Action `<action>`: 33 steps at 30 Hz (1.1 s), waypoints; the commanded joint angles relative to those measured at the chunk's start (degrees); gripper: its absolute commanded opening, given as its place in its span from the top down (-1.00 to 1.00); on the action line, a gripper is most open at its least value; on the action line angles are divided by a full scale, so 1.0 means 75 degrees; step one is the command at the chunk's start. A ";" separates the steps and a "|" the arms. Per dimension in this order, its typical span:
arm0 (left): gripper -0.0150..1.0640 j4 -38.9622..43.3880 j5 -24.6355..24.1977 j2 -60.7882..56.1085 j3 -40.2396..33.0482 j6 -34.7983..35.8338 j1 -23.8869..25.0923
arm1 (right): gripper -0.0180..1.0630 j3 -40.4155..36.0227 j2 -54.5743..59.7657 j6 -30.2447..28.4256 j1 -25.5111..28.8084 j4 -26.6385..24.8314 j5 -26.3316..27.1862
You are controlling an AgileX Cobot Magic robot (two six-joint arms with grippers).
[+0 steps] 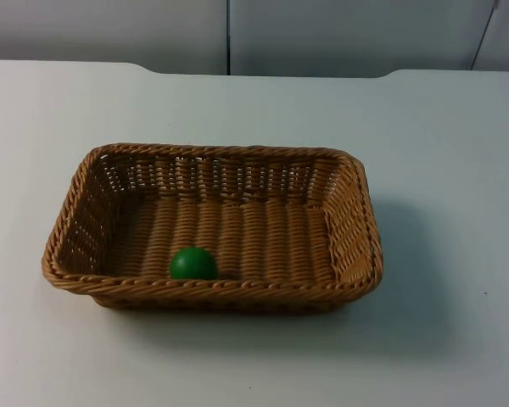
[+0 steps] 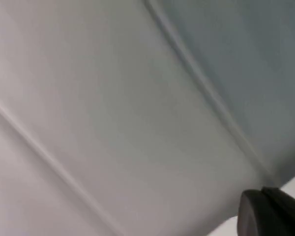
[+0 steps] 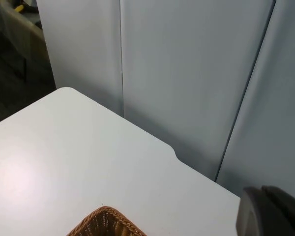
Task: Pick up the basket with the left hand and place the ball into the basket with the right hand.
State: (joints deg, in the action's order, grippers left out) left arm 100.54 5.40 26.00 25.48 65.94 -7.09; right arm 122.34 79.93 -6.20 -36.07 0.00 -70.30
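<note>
While it rests flat on the white desk (image 1: 458, 170), basket (image 1: 212, 292): woven, rectangular, near the desk's middle, its long sides running across the top view.
Ball (image 1: 192, 264): green, inside the basket, lying on its floor against the near long wall (left of that wall's middle).
Left end effector (image 2: 270, 214): one black fingertip against the grey partition wall (image 2: 137, 113); shut, holding nothing.
Right end effector (image 3: 270, 211): a black fingertip above the desk's far edge, a basket corner nearby; it, too, is shut, holding nothing.
</note>
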 commanded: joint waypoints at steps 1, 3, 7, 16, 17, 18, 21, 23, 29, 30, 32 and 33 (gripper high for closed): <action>0.97 -0.0078 -0.1248 -0.0043 0.0063 -0.1714 0.0015 | 0.97 0.0062 -0.0054 0.0035 0.0008 -0.0058 0.0045; 0.97 -0.0078 -0.2235 -0.0043 0.0063 -0.3056 0.0015 | 0.97 0.0062 -0.0054 0.0035 0.0008 -0.0058 0.0045; 0.97 -0.0078 -0.3566 -0.0043 0.0063 -0.4246 0.0015 | 0.97 0.0062 -0.0054 0.0035 0.0008 -0.0058 0.0045; 0.97 -0.4980 -0.6264 -0.0043 0.0063 -0.5687 0.0015 | 0.97 0.0062 -0.0054 0.0035 0.0008 -0.0058 0.0045; 0.97 -0.5538 -0.6417 -0.0082 0.0063 -0.5687 0.0015 | 0.97 0.0062 -0.0054 0.0029 0.0008 -0.0058 0.0045; 0.97 -0.6039 -0.6416 -0.0152 0.0086 -0.5687 0.0015 | 0.97 0.0062 -0.0054 0.0029 0.0008 -0.0058 0.0045; 0.97 -0.8329 -0.6803 -0.0329 0.0556 -0.5687 0.0015 | 0.97 0.0062 -0.0054 0.0013 0.0008 -0.0058 0.0045; 0.97 -0.9974 -0.7083 -0.0419 0.1052 -0.6119 0.0015 | 0.97 0.0062 -0.0054 0.0013 0.0008 -0.0058 0.0045; 0.97 -1.4009 -0.8530 -0.0881 0.1954 -0.9946 0.0015 | 0.97 0.0062 -0.0054 -0.0028 0.0008 -0.0076 0.0045; 0.97 -1.4561 -0.8729 -0.1075 0.2042 -1.0447 0.0015 | 0.97 0.0062 -0.0054 -0.0028 0.0008 -0.0121 0.0045; 0.97 -1.4957 -0.8834 -0.1555 0.2038 -1.0817 0.0015 | 0.97 0.0062 -0.0054 -0.0060 0.0008 -0.0215 0.0045; 0.97 -1.4957 -0.8834 -0.1555 0.2038 -1.0817 0.0015 | 0.97 0.0062 -0.0054 -0.0060 0.0008 -0.0215 0.0045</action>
State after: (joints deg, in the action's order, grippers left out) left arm -8.05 -59.29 16.27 40.22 -11.55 -7.09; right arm 122.34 79.93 -6.20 -36.07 -0.80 -70.18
